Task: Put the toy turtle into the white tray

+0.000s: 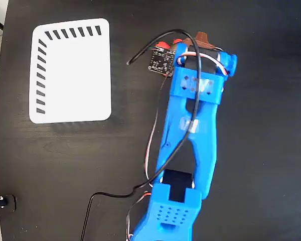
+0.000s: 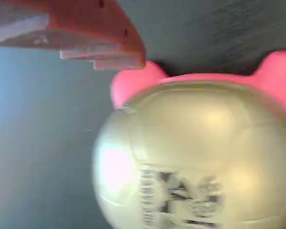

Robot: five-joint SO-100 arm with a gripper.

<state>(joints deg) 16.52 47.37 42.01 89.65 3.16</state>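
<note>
Turtle [image 2: 195, 157] close under gripper [image 1: 188, 42], grip state unclear. Risk: rounded glossy shell slipping sideways; tray [image 1: 72, 70] well left.

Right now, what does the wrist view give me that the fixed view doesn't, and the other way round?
Only the wrist view shows the toy turtle's gold shell and black printed mark up close, one gripper finger above it. Only the fixed view shows the white tray, empty, left of the blue arm. Both show the dark table and red bits of the turtle.
</note>
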